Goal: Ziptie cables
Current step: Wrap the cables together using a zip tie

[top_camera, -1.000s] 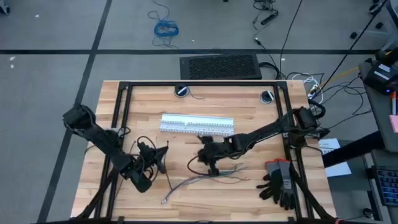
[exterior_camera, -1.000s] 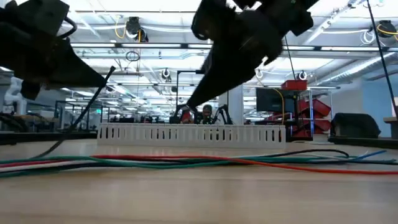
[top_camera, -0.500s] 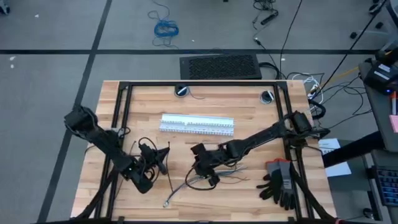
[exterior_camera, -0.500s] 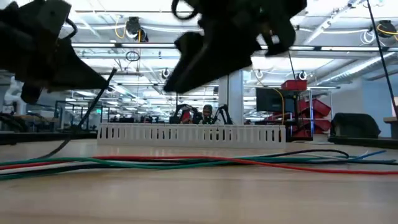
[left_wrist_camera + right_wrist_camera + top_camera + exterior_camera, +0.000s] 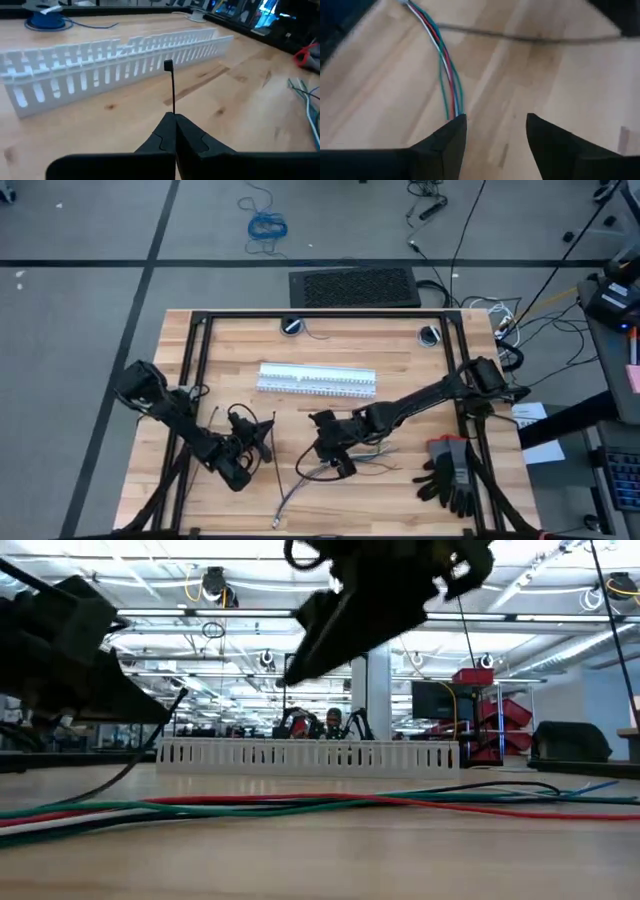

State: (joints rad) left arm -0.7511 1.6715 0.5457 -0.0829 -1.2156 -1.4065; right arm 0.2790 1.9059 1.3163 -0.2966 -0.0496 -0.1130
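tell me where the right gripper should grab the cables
Mid-bundle, from straight above. The cables lie flat on the table as a thin strand, and the right gripper hangs open beside them; close across the strand, not along it.

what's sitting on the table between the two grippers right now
In the high view, bare wooden table and part of the thin cable bundle lie between the left gripper and the right gripper.
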